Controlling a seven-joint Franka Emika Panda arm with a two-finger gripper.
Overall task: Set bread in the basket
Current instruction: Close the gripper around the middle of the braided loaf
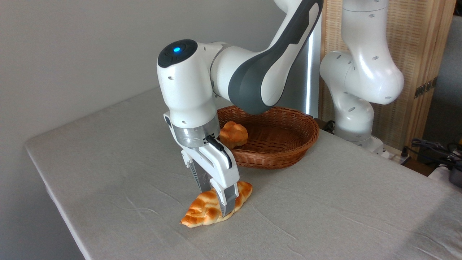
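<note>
Presently the gripper (pixel 219 196) straddles the bread (pixel 207 211) at lower centre, fingers open at its flanks; basket (pixel 288 155) waits behind, at centre, holding a bun (pixel 234 134).

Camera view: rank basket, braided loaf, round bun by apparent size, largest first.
1. basket, clearly largest.
2. braided loaf, though it lies nearer the camera.
3. round bun, smallest; partly hidden behind the arm, so its margin under the loaf is unsure.

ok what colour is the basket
Reddish-brown woven wicker basket, clearest in the fixed camera view.
</note>
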